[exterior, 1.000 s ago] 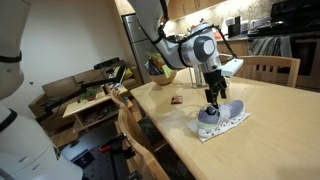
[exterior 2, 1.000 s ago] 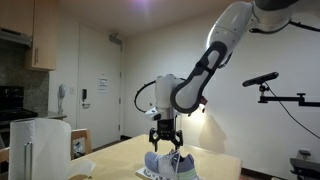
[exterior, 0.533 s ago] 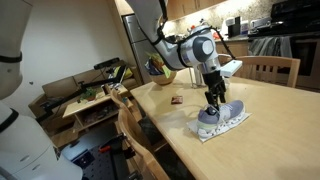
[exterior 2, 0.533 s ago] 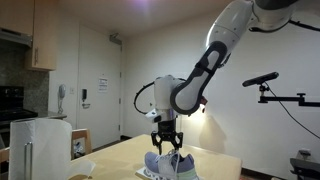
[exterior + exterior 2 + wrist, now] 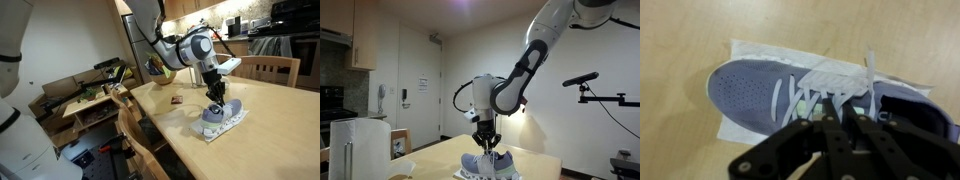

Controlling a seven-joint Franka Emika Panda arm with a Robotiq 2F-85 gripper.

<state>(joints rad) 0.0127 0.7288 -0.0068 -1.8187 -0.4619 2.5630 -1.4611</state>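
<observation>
While the claw [image 5: 840, 112] is pinching the sneaker [image 5: 760, 95]'s laces [image 5: 825, 85] near the surface [image 5: 270, 110]'s edge, lifting would probably demand a steady pull.

The shoe [image 5: 755, 95] has a blue-grey cloth upper, matt and finely textured, with flat white cloth laces [image 5: 830, 80] and a smooth white sole. Under it lies a white sheet of paper [image 5: 750, 50], matt and slightly crinkled. The table [image 5: 680, 40] is pale wood with fine grain, smooth with a soft sheen. The fingers [image 5: 832, 135] are black and matt; blurred as they are, probably plastic. The arm [image 5: 545, 40] has a smooth, glossy white plastic shell. The chair [image 5: 272, 68] is varnished wood.
</observation>
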